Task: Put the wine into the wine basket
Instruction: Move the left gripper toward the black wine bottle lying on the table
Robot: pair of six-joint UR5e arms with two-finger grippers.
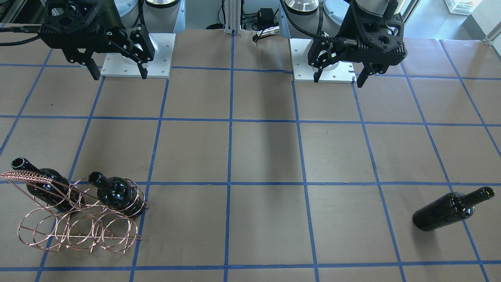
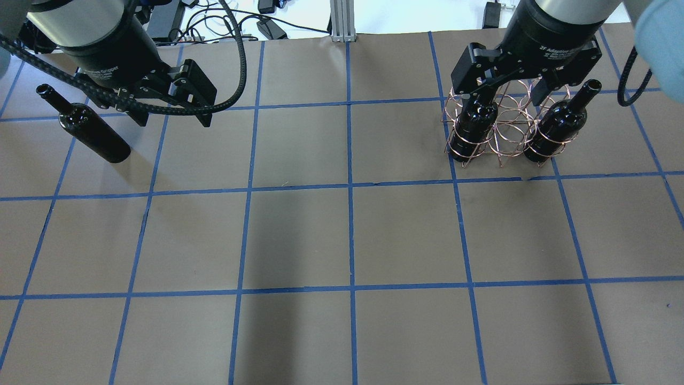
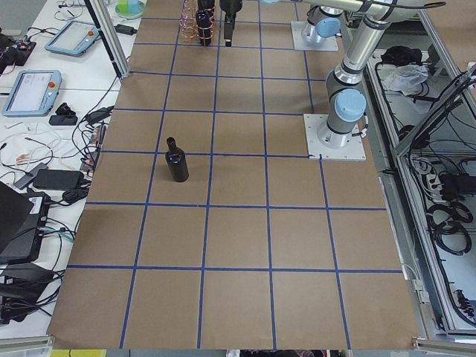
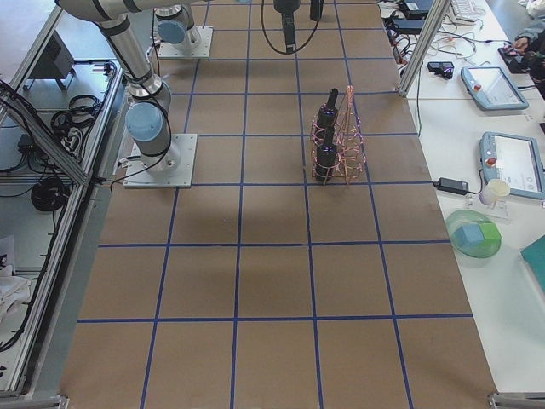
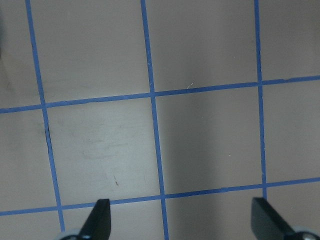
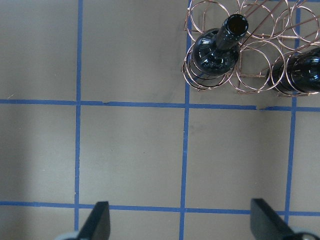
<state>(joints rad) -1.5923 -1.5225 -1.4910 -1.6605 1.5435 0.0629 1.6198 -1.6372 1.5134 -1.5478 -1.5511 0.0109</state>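
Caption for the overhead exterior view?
Two bottles stand in the wine basket at right; the third wine bottle stands alone at left.

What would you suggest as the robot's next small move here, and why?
I would probably move the left gripper toward the loose wine bottle, which stands nearest it. Both it and the right gripper are open and empty, two bottles sit in the outer slots of the wine basket, and the middle slot looks free.

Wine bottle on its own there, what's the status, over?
Left gripper, right gripper: open, empty. Wine upright, far from wine basket. Nothing between.
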